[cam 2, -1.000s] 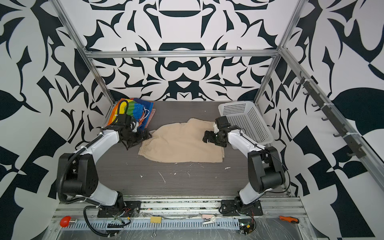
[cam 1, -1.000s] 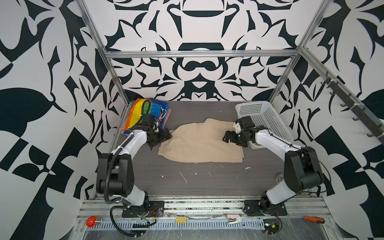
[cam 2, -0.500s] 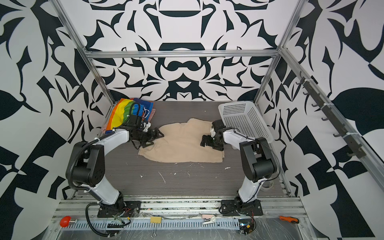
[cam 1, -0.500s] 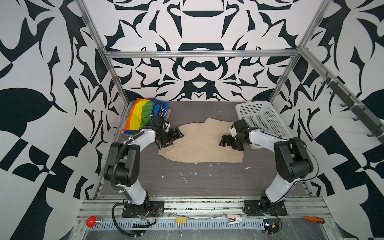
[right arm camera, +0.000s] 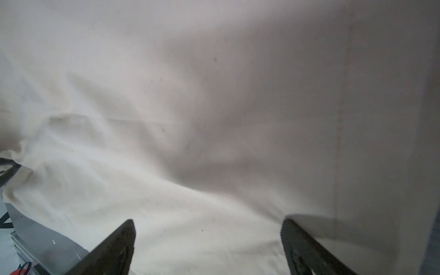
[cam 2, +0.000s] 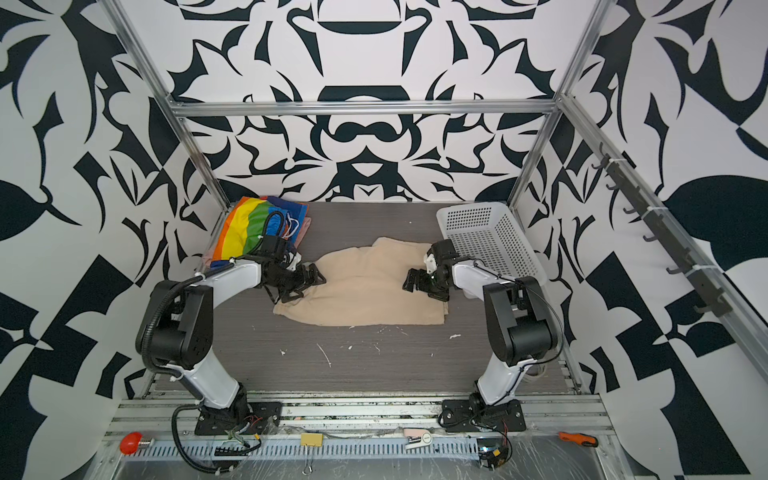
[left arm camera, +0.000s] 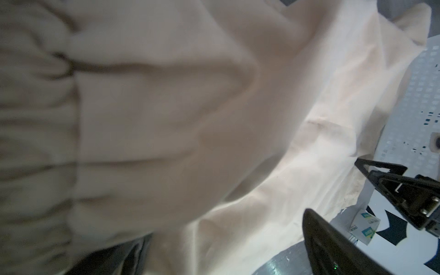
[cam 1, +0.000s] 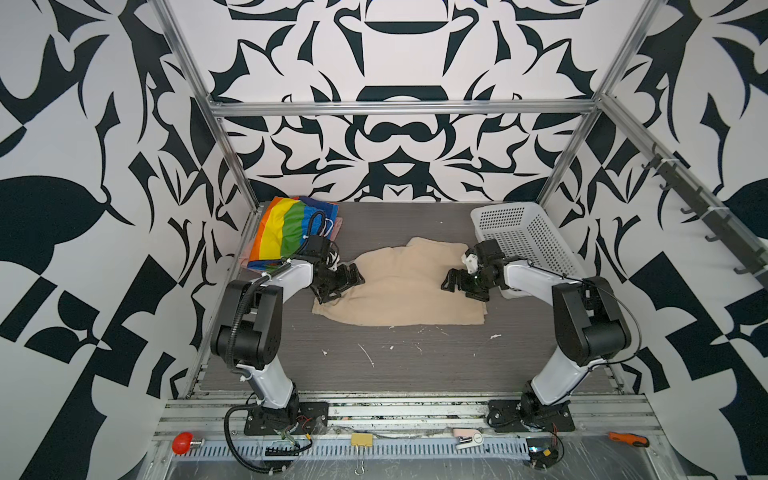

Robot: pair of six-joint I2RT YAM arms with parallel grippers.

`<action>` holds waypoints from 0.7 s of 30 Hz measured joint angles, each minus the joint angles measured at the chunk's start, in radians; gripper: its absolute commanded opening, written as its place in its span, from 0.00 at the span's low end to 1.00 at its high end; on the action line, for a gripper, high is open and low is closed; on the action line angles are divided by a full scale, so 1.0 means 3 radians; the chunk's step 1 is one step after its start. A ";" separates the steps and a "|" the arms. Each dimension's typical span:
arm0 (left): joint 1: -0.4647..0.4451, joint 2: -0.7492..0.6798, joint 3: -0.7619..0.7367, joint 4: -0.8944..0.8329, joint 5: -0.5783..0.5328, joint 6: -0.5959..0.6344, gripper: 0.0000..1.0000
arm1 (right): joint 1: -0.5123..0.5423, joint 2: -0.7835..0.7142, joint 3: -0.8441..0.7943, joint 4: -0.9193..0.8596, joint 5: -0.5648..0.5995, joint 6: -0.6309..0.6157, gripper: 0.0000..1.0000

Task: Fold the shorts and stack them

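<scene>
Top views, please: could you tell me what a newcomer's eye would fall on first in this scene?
The beige shorts lie spread at the middle of the dark table, with the open left claw and the open right claw low at their left and right ends. The rainbow-striped shorts stand out at the back left corner, opposite the white basket at the back right.

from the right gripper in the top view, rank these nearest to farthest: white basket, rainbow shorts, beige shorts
1. beige shorts: mid-table, right under the right gripper.
2. white basket: just behind the gripper, by the right wall.
3. rainbow shorts: far left corner, across the table.
</scene>
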 measured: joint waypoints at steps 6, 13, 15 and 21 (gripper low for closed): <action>0.0179 -0.0670 -0.0006 -0.0326 -0.0341 0.0202 0.99 | -0.0008 -0.0024 -0.0032 0.0034 0.0003 -0.0025 0.98; 0.0617 -0.0374 -0.0251 -0.0317 -0.0280 0.0224 0.99 | -0.0008 -0.0033 -0.0041 0.0043 0.0001 -0.0029 0.98; 0.0626 -0.0254 -0.0259 -0.0323 -0.0289 0.0224 1.00 | -0.0008 -0.0036 -0.0047 0.0051 -0.0001 -0.0036 0.98; 0.0623 -0.0036 -0.0120 -0.0264 -0.0300 0.0221 0.92 | -0.0020 -0.0043 -0.0062 0.0072 -0.0029 -0.0037 0.98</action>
